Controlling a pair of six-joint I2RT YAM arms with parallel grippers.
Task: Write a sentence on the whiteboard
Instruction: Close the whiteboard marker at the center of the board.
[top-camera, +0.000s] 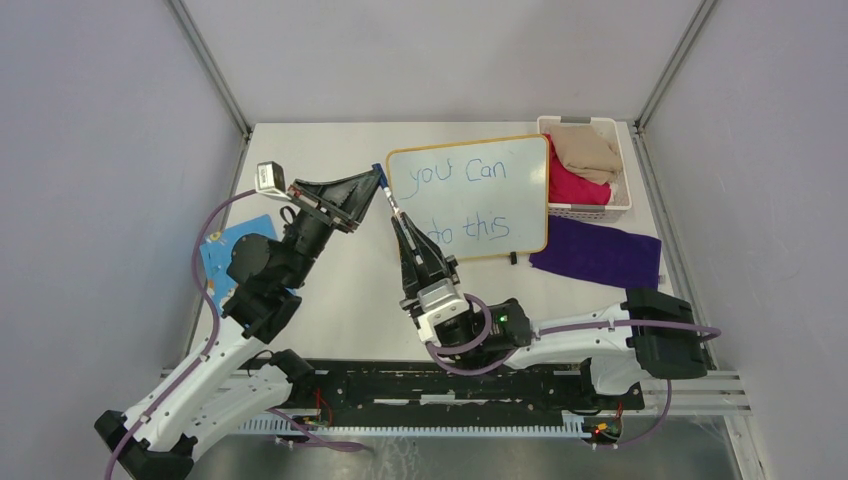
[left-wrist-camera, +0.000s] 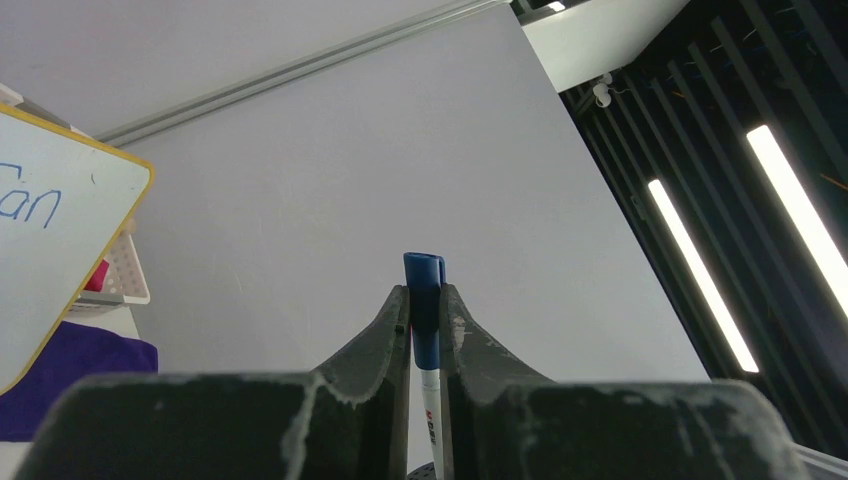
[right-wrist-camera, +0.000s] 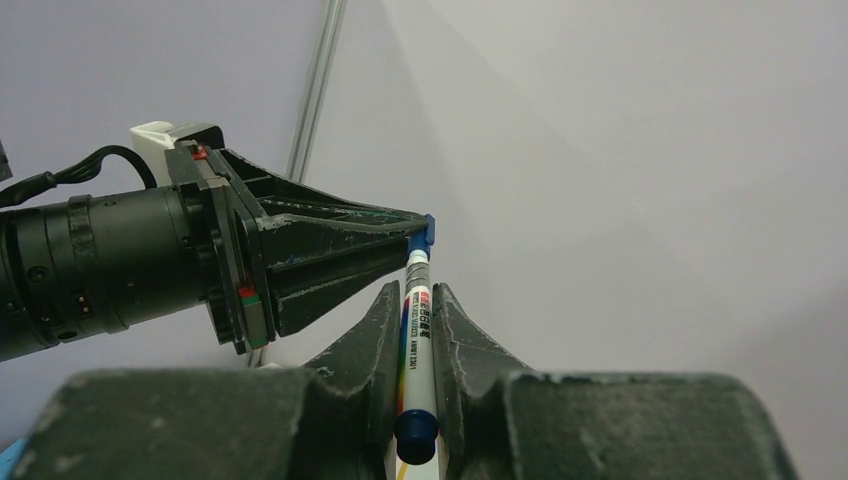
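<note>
Reads "you Can do this": the sentence (top-camera: 440, 173), blue, two lines on the whiteboard (top-camera: 468, 196) propped far-middle on the tabletop (top-camera: 350, 290). At its left edge, left fingers (left-wrist-camera: 392, 325) clenched on the cap (left-wrist-camera: 424, 290) of a marker (right-wrist-camera: 417, 340), right fingers (right-wrist-camera: 388, 320) clenched on the barrel. Rightward, a white basket (top-camera: 590, 211) holding tan and red clothes (top-camera: 585, 150); before it, a purple cloth (top-camera: 597, 253); under the left arm, a blue patterned cloth (top-camera: 222, 245).
</note>
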